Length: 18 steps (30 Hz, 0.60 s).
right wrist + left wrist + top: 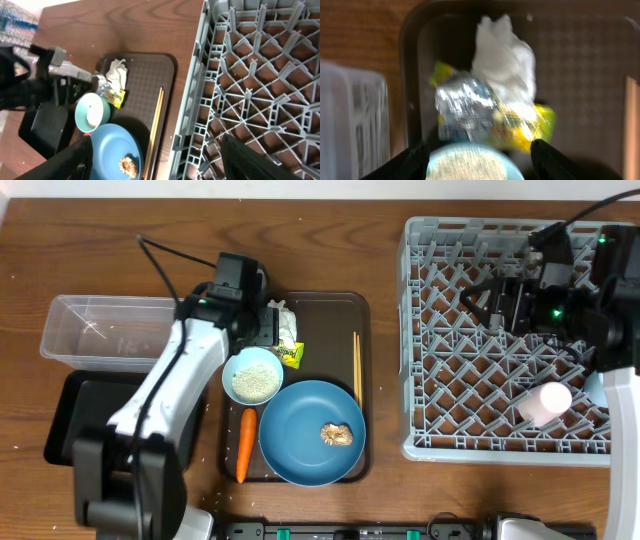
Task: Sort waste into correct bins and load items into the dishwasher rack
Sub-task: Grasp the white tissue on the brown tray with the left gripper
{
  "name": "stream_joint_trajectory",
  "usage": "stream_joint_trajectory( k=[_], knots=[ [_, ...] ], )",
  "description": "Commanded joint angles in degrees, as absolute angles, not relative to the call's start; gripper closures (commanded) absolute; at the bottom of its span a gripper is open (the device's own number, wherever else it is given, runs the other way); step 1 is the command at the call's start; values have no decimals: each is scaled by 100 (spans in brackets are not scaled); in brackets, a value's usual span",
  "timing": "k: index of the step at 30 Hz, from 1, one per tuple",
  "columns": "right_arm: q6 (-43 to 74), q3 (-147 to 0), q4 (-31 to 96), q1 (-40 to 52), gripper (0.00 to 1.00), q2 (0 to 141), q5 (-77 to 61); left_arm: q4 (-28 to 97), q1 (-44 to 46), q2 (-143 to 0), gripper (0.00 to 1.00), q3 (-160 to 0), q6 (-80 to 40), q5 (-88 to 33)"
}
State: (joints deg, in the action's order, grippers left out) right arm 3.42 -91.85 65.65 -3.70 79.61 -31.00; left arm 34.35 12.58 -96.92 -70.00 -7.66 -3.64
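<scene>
My left gripper [268, 320] is open and empty, just above the pale bowl of white rice [467, 165]. Right ahead of its fingers [480, 150] lie the crumpled foil [462, 107], white wrapper [505, 60] and yellow-green packet [530, 127]. The blue plate [312, 432] carries a brown food lump [338, 435]. The carrot [244, 444] and chopsticks [357, 368] lie beside it. My right gripper [490, 300] is open and empty above the grey rack [460, 380]. A pink cup [548, 402] stands in the rack. A light blue cup [594, 388] is partly hidden by the right arm.
Everything on the left sits on a brown serving tray [330, 310]. A clear tub [95, 330] and a black tray [90, 415] lie left of it, under my left arm. The rack's pegs stand well below the right gripper [160, 165].
</scene>
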Motion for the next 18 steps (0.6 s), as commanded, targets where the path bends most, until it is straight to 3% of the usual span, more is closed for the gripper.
stream_joint_trajectory(
  k=[1,5,18],
  knots=[
    [379,-9170,6549,-202,26,7979,-3085,3028,1271,-10108,34,-6987,-755,-152],
    [379,-9170,6539,-174,26,7979,-3085,2536,1350,-10311,34,-6987,-755,-738],
    [379,-9170,6549,-174,26,7981,-3061,1645,1721,-11089,34,-6987,-405,-248]
  ],
)
